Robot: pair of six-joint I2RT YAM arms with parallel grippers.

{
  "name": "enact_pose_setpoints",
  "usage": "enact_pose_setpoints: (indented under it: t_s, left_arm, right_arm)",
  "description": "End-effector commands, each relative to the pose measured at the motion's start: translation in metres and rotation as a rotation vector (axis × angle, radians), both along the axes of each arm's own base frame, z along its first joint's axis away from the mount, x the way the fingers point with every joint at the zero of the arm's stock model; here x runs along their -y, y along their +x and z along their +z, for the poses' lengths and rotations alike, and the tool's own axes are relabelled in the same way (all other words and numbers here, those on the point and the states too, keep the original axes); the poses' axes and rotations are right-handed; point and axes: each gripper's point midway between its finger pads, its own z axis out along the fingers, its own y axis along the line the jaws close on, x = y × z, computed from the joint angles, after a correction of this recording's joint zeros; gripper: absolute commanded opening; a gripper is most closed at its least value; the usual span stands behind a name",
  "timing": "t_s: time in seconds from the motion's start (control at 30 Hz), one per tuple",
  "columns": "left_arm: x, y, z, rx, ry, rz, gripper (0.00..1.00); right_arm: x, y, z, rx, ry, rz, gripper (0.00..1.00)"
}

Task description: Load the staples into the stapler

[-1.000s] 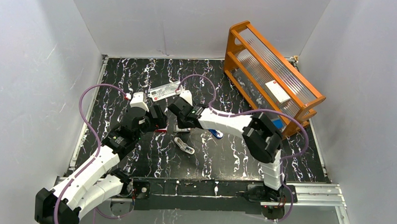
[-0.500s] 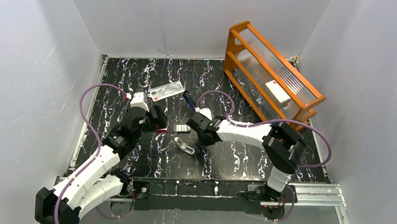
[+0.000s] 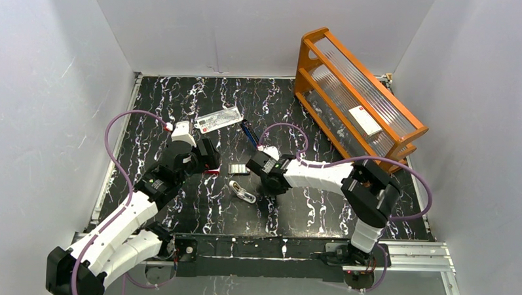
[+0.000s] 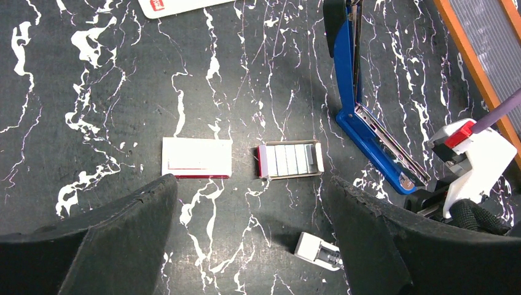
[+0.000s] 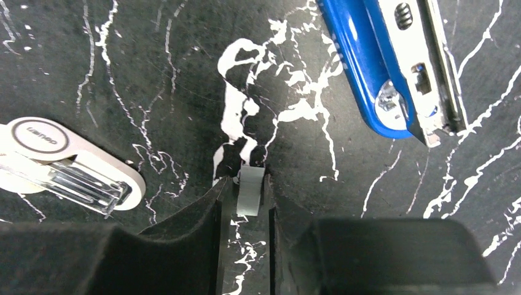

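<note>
Grey steel is showing between the pads of my right gripper (image 5: 247,186): a single staple strip (image 5: 250,198), held down close to the black marble table (image 4: 92,123). The pads are standing close on either side of it, and I am not managing to tell whether they are pinching it or have just let it go. A second ago this arm was hanging farther back, covering the stapler (image 4: 345,74). Now it is reaching low and nearer to me, just off the stapler's front end and near the white-silver gadget (image 5: 67,161). I am reading that as a regrip or a set-down rather than a load, since the strip is sitting short of the silver rail, which is lying swung open. The rest of the staples (image 4: 293,158) are resting in their small cardboard tray, between the red-and-white box lid (image 4: 196,158) and the stapler. My left gripper (image 4: 250,187) is hovering above that tray with its jaws spread wide, holding nothing. I am judging the loading as not yet done
</note>
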Motion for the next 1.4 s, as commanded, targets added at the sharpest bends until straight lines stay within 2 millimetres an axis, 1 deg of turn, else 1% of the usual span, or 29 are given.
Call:
enact_pose_setpoints:
  t_s: [0.0,0.03,0.17,0.3,0.5,0.63,0.67,0.73,0.77,0.87,1.0,1.17,1.37]
  left_arm:
    - [-0.002,0.003,0.005,0.027,-0.005,0.011,0.88]
    - [-0.002,0.003,0.004,0.025,-0.004,0.011,0.88]
    - [-0.001,0.003,0.005,0.027,-0.004,0.009,0.88]
    - [-0.001,0.003,0.005,0.026,-0.006,0.008,0.88]
    - [-0.001,0.002,0.004,0.022,-0.007,0.008,0.88]
    - [-0.001,0.001,0.004,0.023,-0.013,0.009,0.88]
    - [-0.001,0.001,0.004,0.024,-0.015,0.008,0.88]
    - [-0.001,0.001,0.004,0.024,-0.015,0.007,0.88]
    - [-0.001,0.001,0.004,0.023,-0.015,0.007,0.88]
    - [0.000,0.001,0.004,0.023,-0.016,0.005,0.88]
    - [0.000,0.001,0.004,0.022,-0.016,0.004,0.88]
    - [0.001,0.001,0.003,0.018,-0.019,0.003,0.88]
    - [0.001,0.001,0.002,0.014,-0.020,-0.001,0.88]
  right_arm:
    - [-0.003,-0.001,-0.006,-0.006,-0.002,0.007,0.35]
    - [-0.004,-0.001,-0.007,-0.007,-0.003,0.007,0.37]
    - [-0.007,0.001,-0.007,-0.008,-0.006,-0.015,0.39]
    - [-0.004,0.005,-0.008,-0.006,-0.035,-0.070,0.39]
    - [0.003,0.001,-0.012,-0.025,-0.064,-0.146,0.28]
    - [0.004,0.002,-0.011,-0.016,-0.062,-0.150,0.26]
    - [0.005,0.002,-0.010,-0.014,-0.065,-0.147,0.27]
    - [0.006,0.003,-0.011,-0.013,-0.077,-0.143,0.34]
    - [0.006,0.004,-0.012,-0.015,-0.080,-0.145,0.36]
    - [0.005,0.007,-0.013,-0.015,-0.073,-0.156,0.37]
    - [0.004,0.010,-0.014,-0.010,-0.069,-0.169,0.35]
    - [0.002,0.012,-0.014,-0.010,-0.059,-0.163,0.27]
    - [-0.003,0.017,-0.009,0.012,-0.038,-0.140,0.26]
